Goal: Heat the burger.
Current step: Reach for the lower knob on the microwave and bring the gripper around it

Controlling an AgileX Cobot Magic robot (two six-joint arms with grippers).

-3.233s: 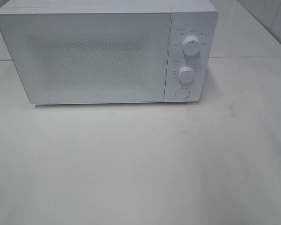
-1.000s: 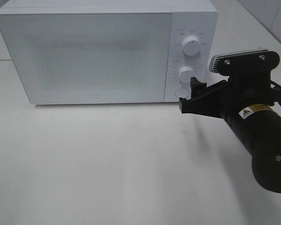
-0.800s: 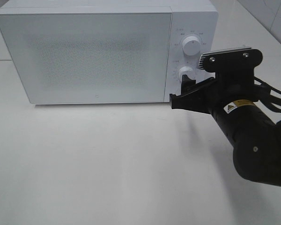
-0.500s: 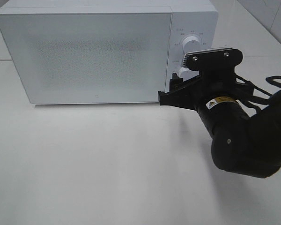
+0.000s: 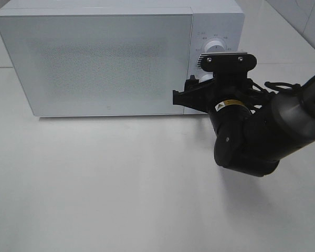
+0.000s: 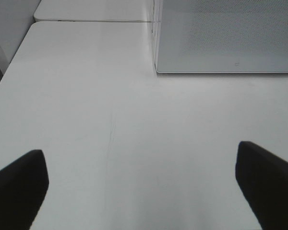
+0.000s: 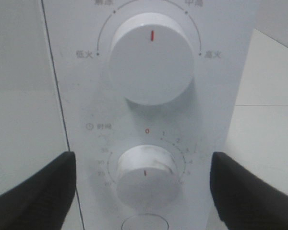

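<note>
The burger is out of view in every frame. A white microwave (image 5: 100,58) stands at the back of the table with its door shut. My right gripper (image 5: 186,92) is open and held up against the microwave's control panel. In the right wrist view its fingers (image 7: 33,191) flank the lower timer knob (image 7: 145,175) without touching it, and the upper power knob (image 7: 151,60) sits above. My left gripper (image 6: 141,191) is open and empty over bare table, facing the microwave's lower left corner (image 6: 158,67).
A round button (image 7: 144,224) sits below the timer knob. The upper knob (image 5: 216,47) shows just above the right arm's camera mount. The white table (image 5: 121,178) stretches in front of the microwave, with a seam along its far side.
The right arm came into view from the right and swung left and inward, bringing its open gripper up to the control panel. The microwave door has stayed shut.
</note>
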